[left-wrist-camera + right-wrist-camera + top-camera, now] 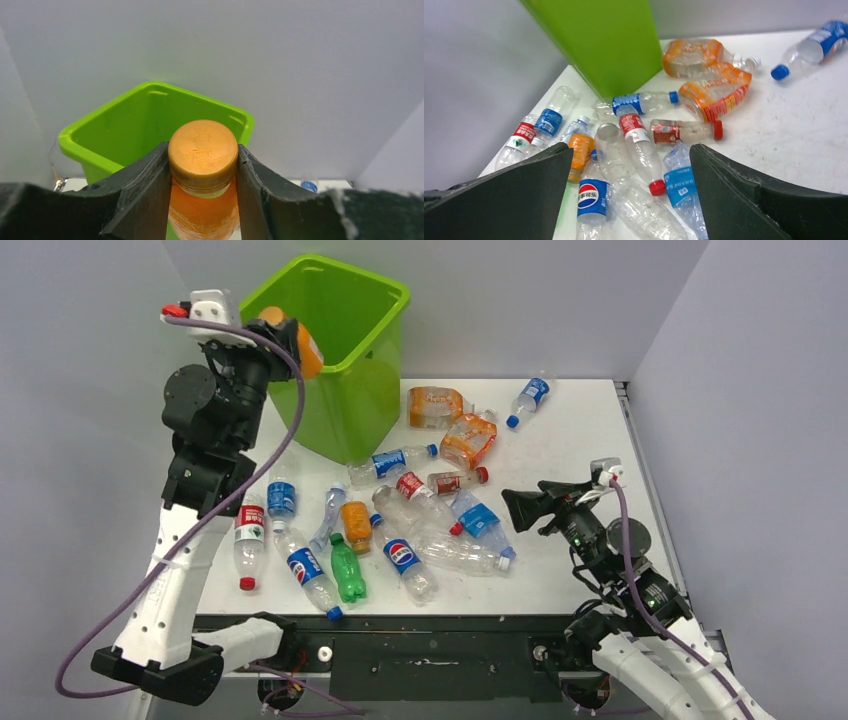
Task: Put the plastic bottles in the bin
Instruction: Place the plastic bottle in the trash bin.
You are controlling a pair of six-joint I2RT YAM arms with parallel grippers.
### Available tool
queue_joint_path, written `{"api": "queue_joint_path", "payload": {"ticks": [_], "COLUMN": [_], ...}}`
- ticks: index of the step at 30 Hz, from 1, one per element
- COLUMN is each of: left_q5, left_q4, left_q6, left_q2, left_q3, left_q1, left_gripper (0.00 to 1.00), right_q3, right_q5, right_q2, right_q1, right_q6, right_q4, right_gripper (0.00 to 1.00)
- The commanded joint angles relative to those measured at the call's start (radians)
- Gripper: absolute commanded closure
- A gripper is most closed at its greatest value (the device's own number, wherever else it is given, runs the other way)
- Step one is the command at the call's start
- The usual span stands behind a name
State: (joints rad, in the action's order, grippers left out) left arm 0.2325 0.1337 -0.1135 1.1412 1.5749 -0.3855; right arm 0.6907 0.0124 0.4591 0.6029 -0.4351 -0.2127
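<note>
My left gripper (pixel 285 335) is raised at the left rim of the lime-green bin (pixel 352 340) and is shut on an orange bottle (pixel 308 350). In the left wrist view its orange cap (pixel 203 150) is pinched between my two fingers (pixel 145 190), with the bin (pixel 130 125) just beyond. My right gripper (pixel 520 510) hovers open and empty over the right side of the table, facing the pile. Several plastic bottles lie on the table, among them a Pepsi bottle (pixel 591 200), a red-capped clear bottle (pixel 639 145) and a blue-labelled crushed bottle (pixel 681 187).
Two crushed orange-labelled bottles (pixel 455 425) and a blue-capped bottle (pixel 528 400) lie at the back of the white table (pixel 570 570). A green bottle (pixel 347 570) and a red-labelled bottle (pixel 248 540) lie front left. Grey walls enclose the table.
</note>
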Motion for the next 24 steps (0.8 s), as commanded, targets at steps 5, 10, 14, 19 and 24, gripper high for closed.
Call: {"api": "queue_joint_path", "payload": {"ticks": [5,10,14,19,24], "left_q5": [-0.054,-0.03,-0.017,0.015,0.092], "left_q4": [-0.042,-0.159,-0.333,-0.371,-0.355], "left_q6": [-0.221,-0.208,-0.119,-0.052,-0.004], "left_q2": [0.188,0.296,0.333,0.413,0.485], "left_q3": [0.183,0.198,0.134,0.159,0.19], "left_q1": [0.213,0.275,0.292,0.29,0.276], "left_gripper": [1.0,1.0,1.0,1.0,1.0], "right_q3": [-0.091,-0.179,-0.226,-0.267,-0.295], "right_q5": [-0.131,-0.143,-0.119,-0.051,-0.021], "right_q2": [0.045,0.019,-0.015,-0.002,0.027], "right_q1": [-0.002,-0.003,-0.003,-0.002,-0.003], "right_q6": [-0.203,-0.309,-0.302,-0.264,-0.247], "right_q4": [0.025,0.057,0.053,0.071,0.102], "right_gripper": [0.1,0.1,0.1,0.1,0.1]}}
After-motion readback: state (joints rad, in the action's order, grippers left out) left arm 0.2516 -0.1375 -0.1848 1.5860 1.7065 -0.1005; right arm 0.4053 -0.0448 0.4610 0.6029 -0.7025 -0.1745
